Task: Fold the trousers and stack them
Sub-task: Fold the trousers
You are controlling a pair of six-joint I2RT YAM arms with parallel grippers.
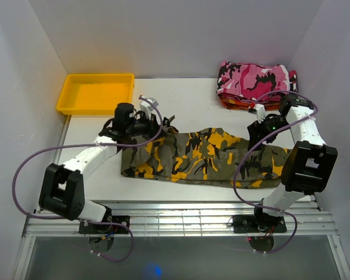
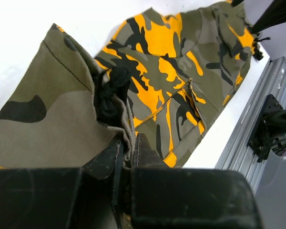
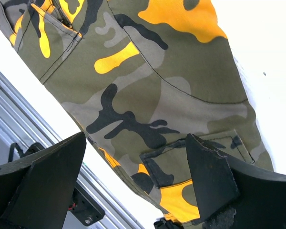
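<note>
**Position.** Trousers [image 1: 204, 157] are lying spread across the table [image 1: 186, 105], running from 9 o'clock to 4 o'clock in the top view. Their near edge is sitting close to the table's front lip.

**Tools.** Left gripper [image 2: 128, 145] is clenching a bunched edge of cloth at the 9 o'clock end, w/ only a thin ridge of fabric showing betw. the fingers. Right gripper [image 3: 136, 148] is hanging released over the 4 o'clock end, jaws wide, holding nothing. Can't tell whether its tips are touching cloth.

**Risks (judgement):**
1. Left pinch is looking shallow and is taking a gathered fold, not a clean layer. A firm pull could be slipping it free or raising one layer only.
2. W/ the right end ungripped, any left-side lift is likely dragging the garment askew, so edges won't be matching.
3. Dragging toward 6 o'clock could be spilling cloth over the front lip onto the rails.
4. Right jaws are sitting over a pocket, so closing there may be catching only the flap.
5. Pink camo garment [image 1: 254, 79] is lying at 1 o'clock, near the right arm. A wide swing could be knocking it.
</note>
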